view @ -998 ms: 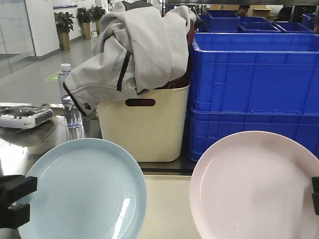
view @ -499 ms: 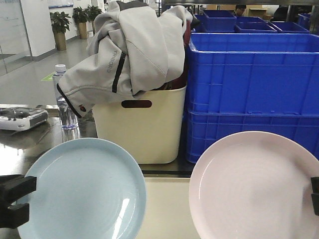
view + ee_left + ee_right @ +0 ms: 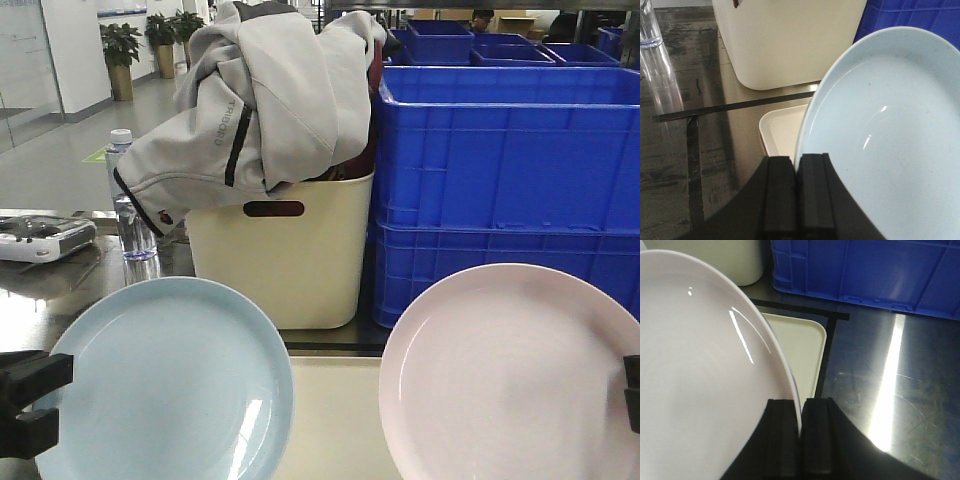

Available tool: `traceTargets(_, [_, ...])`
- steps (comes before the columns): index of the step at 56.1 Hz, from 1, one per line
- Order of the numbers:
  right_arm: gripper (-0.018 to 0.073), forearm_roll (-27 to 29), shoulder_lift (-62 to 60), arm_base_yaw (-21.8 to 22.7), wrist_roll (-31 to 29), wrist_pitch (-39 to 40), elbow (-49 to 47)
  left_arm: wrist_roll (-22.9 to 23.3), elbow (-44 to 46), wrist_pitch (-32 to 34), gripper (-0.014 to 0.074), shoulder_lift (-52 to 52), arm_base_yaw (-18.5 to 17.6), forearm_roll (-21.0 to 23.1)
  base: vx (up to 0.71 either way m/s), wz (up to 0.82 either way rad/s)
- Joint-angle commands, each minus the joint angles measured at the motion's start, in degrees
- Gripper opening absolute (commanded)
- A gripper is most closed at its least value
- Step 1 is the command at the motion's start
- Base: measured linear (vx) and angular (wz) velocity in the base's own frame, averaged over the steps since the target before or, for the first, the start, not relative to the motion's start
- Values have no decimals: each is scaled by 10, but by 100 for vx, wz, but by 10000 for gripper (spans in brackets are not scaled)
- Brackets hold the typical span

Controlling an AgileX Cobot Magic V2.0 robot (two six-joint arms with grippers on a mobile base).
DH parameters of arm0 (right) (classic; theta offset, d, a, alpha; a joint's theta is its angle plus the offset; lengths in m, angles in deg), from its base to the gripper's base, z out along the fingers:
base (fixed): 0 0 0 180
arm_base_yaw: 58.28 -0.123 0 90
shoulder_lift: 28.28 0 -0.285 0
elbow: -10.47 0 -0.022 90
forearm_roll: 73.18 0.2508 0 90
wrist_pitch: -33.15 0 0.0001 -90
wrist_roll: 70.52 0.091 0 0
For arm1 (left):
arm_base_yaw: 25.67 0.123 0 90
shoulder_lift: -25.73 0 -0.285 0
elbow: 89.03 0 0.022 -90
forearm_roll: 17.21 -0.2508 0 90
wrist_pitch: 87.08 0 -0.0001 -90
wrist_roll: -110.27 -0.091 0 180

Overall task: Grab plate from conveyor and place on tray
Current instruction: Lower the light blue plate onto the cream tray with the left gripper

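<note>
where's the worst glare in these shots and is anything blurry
Right wrist view: a strong white streak of glare runs down the steel table, thin highlights cross the pink plate. Left wrist view: only small glints on the blue plate; the water bottle at the left edge looks soft. Front view: bright glare on the steel table at the left edge, one clear white streak low on the blue plate.

Blurred brand lettering on grey jacket (image 3: 285, 90)

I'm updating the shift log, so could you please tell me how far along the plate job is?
Done: both plates are picked up. In hand: the left hand grips the blue plate by its rim, the right hand the pink plate. Left: neither rests on the cream tray below yet.
</note>
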State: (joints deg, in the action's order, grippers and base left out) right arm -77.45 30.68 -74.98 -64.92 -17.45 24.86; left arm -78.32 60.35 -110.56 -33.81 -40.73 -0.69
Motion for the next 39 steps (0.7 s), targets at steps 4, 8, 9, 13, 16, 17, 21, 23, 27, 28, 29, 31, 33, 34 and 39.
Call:
traceTargets(4, [-9,-3,-5,2,-5,49,-14,2,18,49,3,7,-3,8,0,0])
traceTargets(8, [-9,-3,-5,2,-5,49,-14,1,18,46,3,7,-3,8,0,0])
traceTargets(9, [-9,-3,-5,2,-5,49,-14,1,18,45,3,7,-3,8,0,0])
traceTargets(13, [-9,-3,-5,2,-5,55,-14,1,18,44,3,7,-3,8,0,0])
traceTargets(16, [-9,-3,-5,2,-4,58,-14,1,18,42,3,7,-3,13,0,0])
traceTargets(17, [-9,-2,-5,2,-4,58,-14,1,18,42,3,7,-3,18,0,0])
traceTargets(21, [-9,0,-5,2,4,59,-14,0,18,47,3,1,-3,37,0,0])
traceTargets(23, [-9,0,-5,2,13,60,-14,0,18,52,3,-4,-3,43,0,0])
traceTargets(27, [-9,-1,-5,2,33,70,-14,-4,18,66,3,-29,-4,59,0,0])
traceTargets(28, [-9,-1,-5,2,37,75,-14,-5,18,69,3,-35,-4,63,0,0])
traceTargets(29, [-9,-2,-5,2,40,78,-14,-7,18,72,3,-41,-4,70,0,0])
traceTargets(31, [-9,-2,-6,2,47,85,-14,-15,18,80,3,-59,-4,84,0,0])
traceTargets(33, [-9,-2,-8,2,55,90,-14,-25,20,87,3,-79,-7,100,0,0])
traceTargets(34, [-9,-2,-8,2,59,92,-14,-34,24,89,3,-92,-10,107,0,0])
traceTargets(39, [-9,-2,-8,2,64,94,-14,-70,51,86,3,-151,-26,153,0,0])
